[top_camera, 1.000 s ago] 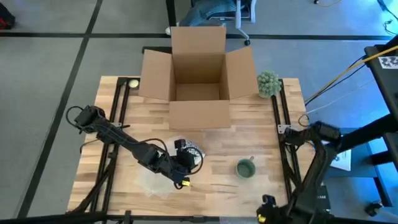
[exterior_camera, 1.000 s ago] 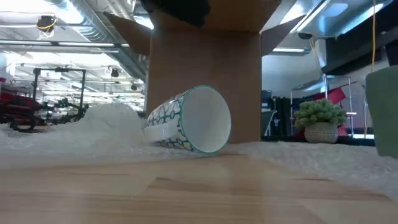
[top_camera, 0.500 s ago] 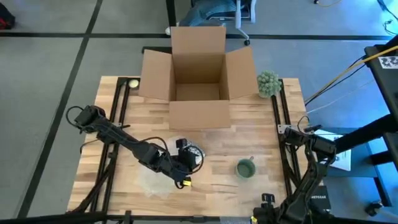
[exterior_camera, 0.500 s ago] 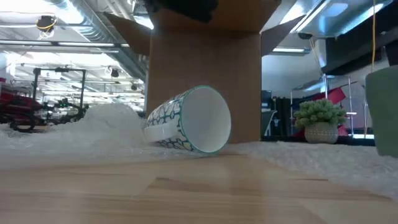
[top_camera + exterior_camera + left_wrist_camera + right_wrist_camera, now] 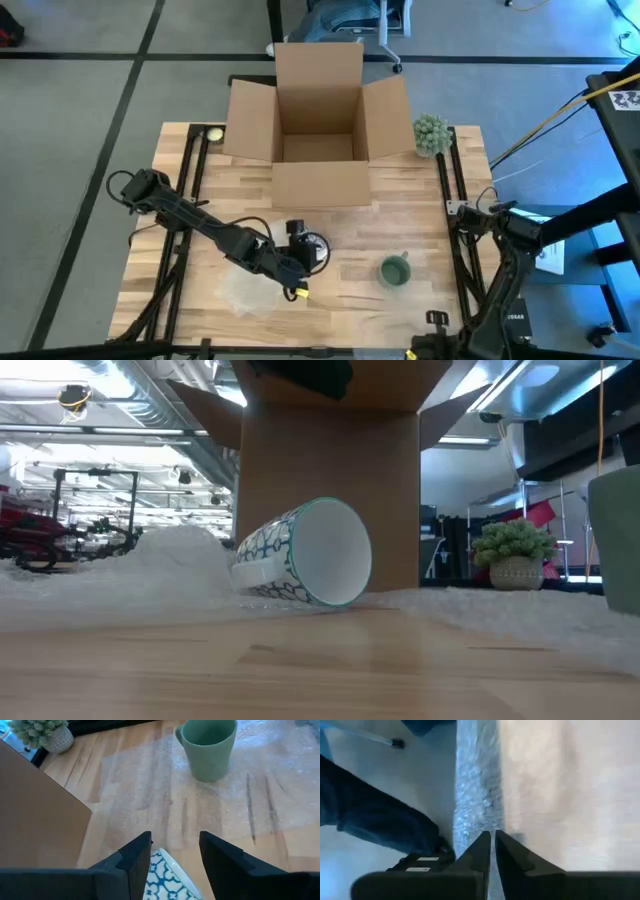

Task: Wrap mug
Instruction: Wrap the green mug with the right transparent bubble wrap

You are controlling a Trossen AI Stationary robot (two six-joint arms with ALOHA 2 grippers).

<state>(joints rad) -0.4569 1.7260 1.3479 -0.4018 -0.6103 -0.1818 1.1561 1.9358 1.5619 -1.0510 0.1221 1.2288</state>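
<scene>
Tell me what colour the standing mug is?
Plain green mug, clearest in the left wrist view.

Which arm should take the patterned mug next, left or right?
Left, probably. The left pincer is open right over the patterned mug, which lies on its side on the bubble wrap. The right pincer sits shut at the table's front edge, far off.

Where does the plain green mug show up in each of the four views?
High view: the plain green mug stands upright on the wooden table, right of centre.
Low view: only a green sliver at the right edge.
Left wrist view: upright on bubble wrap, handle visible.
Right wrist view: not in it.
Shared landmark: the small potted plant.
</scene>
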